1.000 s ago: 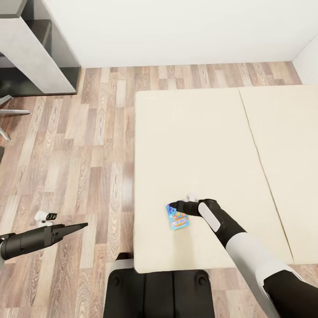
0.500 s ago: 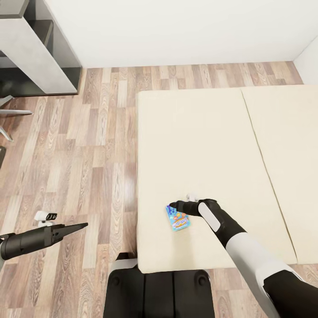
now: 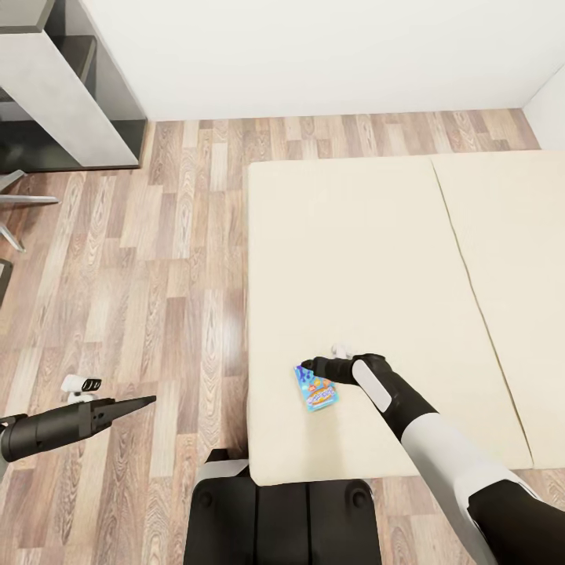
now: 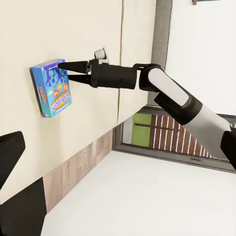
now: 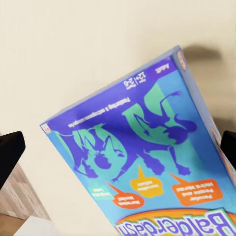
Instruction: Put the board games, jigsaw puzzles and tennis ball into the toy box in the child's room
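We see our right gripper [image 3: 312, 364], fingers parted, reaching over the blue printed flat board game box [image 3: 317, 388] on the beige-mattressed bed [image 3: 369, 259]; we cannot tell our left gripper's [image 3: 141, 403] state.

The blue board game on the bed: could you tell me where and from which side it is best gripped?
Probably across its two long edges, from above. The blue board game lies flat on the bed, so only its narrow sides offer purchase. The right hand already hangs open at the box's far end, fingers apart.
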{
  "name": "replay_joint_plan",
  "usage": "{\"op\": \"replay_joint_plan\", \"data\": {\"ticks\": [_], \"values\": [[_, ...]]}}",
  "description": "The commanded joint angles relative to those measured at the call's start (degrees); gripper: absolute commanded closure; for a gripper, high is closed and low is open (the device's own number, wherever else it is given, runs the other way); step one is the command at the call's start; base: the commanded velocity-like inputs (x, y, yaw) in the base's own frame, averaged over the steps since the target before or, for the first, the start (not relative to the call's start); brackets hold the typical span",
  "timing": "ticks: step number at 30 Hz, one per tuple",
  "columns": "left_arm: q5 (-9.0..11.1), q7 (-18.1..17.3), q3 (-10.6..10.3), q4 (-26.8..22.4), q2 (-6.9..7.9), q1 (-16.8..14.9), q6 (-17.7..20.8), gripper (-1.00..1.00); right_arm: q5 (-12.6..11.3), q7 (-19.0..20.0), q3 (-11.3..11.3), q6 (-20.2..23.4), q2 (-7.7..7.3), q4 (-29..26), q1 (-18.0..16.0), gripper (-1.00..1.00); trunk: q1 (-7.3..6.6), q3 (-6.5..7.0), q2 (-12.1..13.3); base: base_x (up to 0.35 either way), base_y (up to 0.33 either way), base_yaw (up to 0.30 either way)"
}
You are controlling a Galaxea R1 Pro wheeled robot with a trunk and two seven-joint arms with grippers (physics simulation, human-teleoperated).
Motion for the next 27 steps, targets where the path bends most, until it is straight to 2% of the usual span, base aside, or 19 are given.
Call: {"op": "replay_joint_plan", "data": {"ticks": [1, 6, 13, 27], "values": [[0.0, -0.2, 0.0, 0.0, 0.03, 0.0, 0.6, -1.00, -0.1, -0.1, 0.1, 0.2, -0.02, 0.1, 0.0, -1.00, 0.03, -0.06, -0.1, 0.000, 0.004, 0.000], [0.0, -0.2, 0.0, 0.0, 0.03, 0.0, 0.6, -1.00, 0.0, -0.1, 0.2, 0.6, -0.02, 0.2, 0.0, -1.00, 0.03, -0.06, -0.1, 0.000, 0.002, 0.000], [0.0, -0.2, 0.0, 0.0, 0.03, 0.0, 0.6, -1.00, 2.4, -0.1, 0.2, 1.7, -0.10, 0.3, 0.0, -1.00, 0.03, -0.06, -0.1, 0.000, 0.000, 0.000], [0.1, -0.3, 0.5, 0.0, 0.06, 0.0, 0.6, -1.00, 3.0, 0.1, 0.2, 3.0, -0.09, 0.3, 0.0, -1.00, 0.03, -0.06, -0.1, 0.000, 0.000, 0.000]]}}
